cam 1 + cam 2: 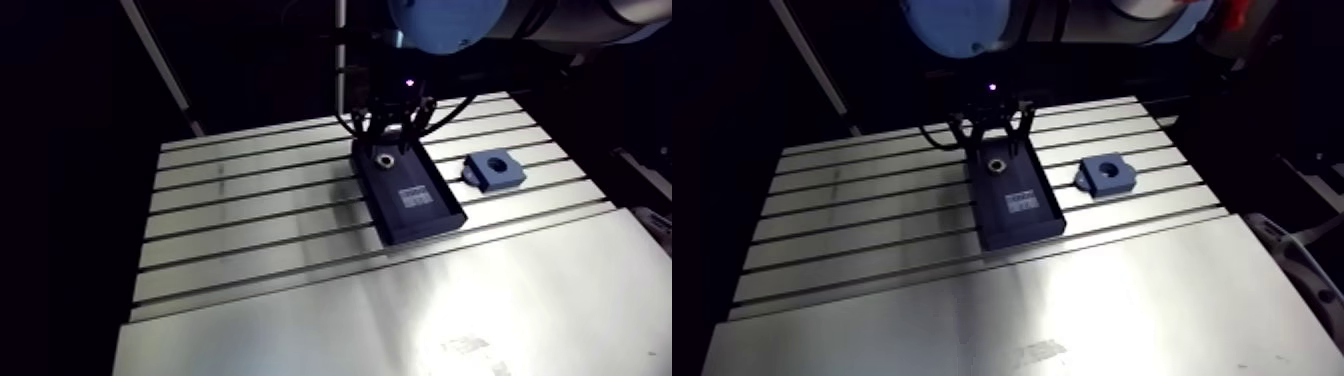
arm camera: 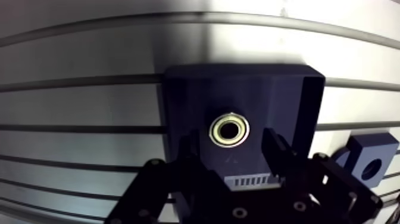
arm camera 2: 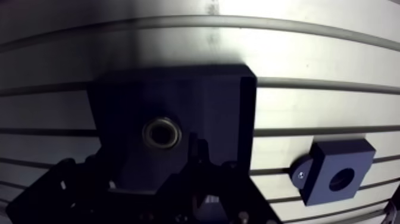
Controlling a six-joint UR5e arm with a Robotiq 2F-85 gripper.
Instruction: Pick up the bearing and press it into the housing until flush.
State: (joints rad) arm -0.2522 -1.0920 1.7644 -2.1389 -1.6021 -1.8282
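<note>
Hanging open and empty, the gripper has a finger either side of the bearing, which lies in the dark tray (12 o'clock end in the arm view). The blue housing sits at the tray's 3 o'clock, apart from it.

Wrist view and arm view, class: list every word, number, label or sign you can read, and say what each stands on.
No text can be read in any view.
White label on the floor of the dark tray: rows of fine marks, too small and blurred to read.
Bearing: no marking visible.
Blue housing: no marking visible.
</note>
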